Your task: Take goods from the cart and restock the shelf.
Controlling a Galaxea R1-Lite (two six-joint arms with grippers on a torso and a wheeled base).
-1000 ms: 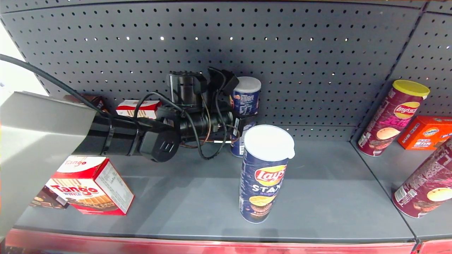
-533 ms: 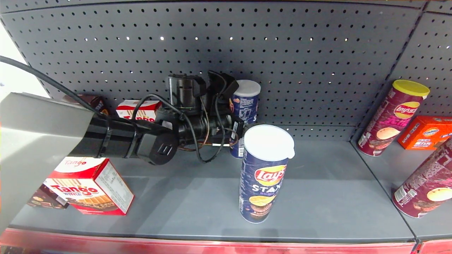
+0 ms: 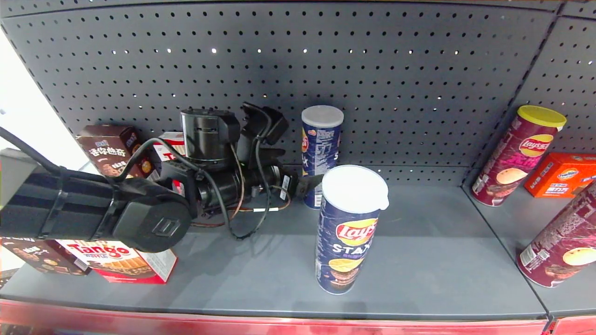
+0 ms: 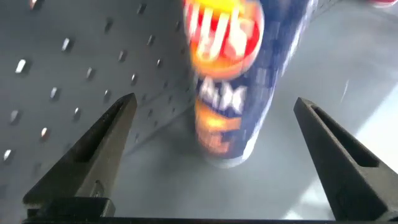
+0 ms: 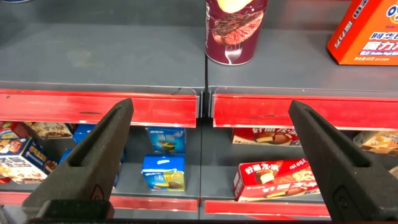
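A blue chips can (image 3: pixel 321 139) stands upright at the back of the grey shelf (image 3: pixel 433 260), against the pegboard. My left gripper (image 3: pixel 303 177) is open just left of that can and apart from it. In the left wrist view the same blue chips can (image 4: pixel 233 81) stands a little ahead of the open left gripper (image 4: pixel 214 104), beyond its fingertips. A second, taller blue can (image 3: pixel 349 228) stands nearer the shelf's front edge. My right gripper (image 5: pixel 210 107) is open and holds nothing, facing the shelf's red front rails (image 5: pixel 99 99).
A red wafer box (image 3: pixel 121 258) and brown boxes (image 3: pixel 109 149) sit at the shelf's left. Maroon cans (image 3: pixel 519 156) (image 3: pixel 561 249) and an orange box (image 3: pixel 561 174) fill the right bay. Bare shelf lies between the front can and the right bay. Lower shelves hold boxes (image 5: pixel 163 171).
My left arm has drawn back to the left, and its gripper has come off the rear blue can, which stays upright by the pegboard. The front can has not moved.
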